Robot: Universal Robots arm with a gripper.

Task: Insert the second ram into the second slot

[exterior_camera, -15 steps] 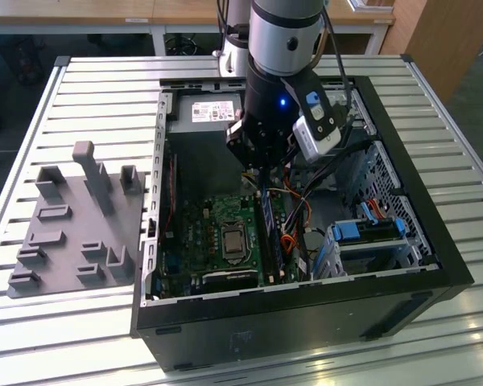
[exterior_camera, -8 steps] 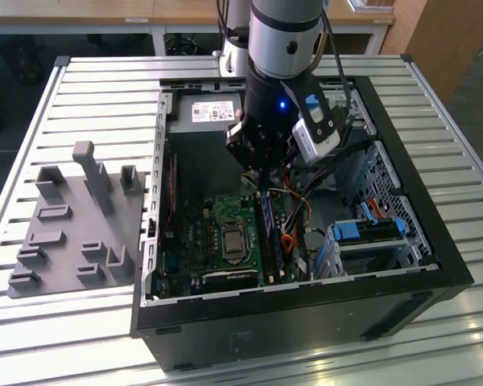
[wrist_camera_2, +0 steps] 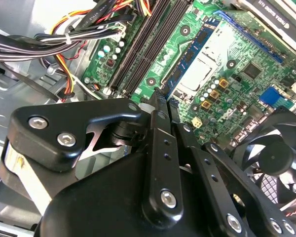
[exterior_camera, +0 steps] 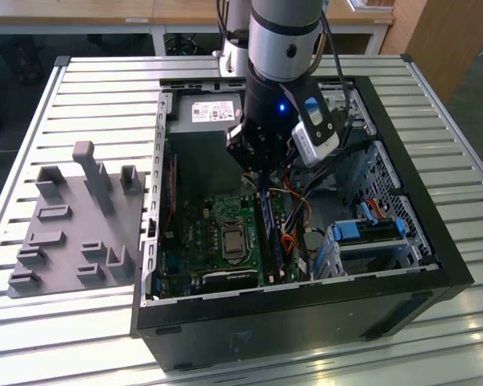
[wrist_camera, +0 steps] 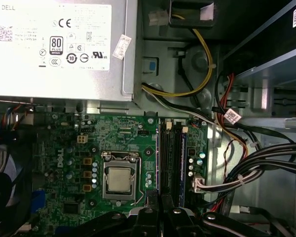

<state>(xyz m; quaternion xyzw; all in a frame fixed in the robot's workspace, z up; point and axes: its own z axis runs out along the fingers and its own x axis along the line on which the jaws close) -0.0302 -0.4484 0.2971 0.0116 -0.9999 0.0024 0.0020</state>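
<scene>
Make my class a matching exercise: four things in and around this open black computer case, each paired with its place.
Things: 1 grey plastic fixture tray with upright pegs; 2 silver metal power supply box with white label; 3 bright-blue plastic drive bracket; 4 square silver processor.
Places: A socket on the green motherboard; B slatted table, outside the black case; C inside the case, exterior view's right; D inside the case, far end in the exterior view.
Pairs: 1-B; 2-D; 3-C; 4-A.

The arm (exterior_camera: 283,40) stands vertical, its end effector (exterior_camera: 262,170) pointing straight down
</scene>
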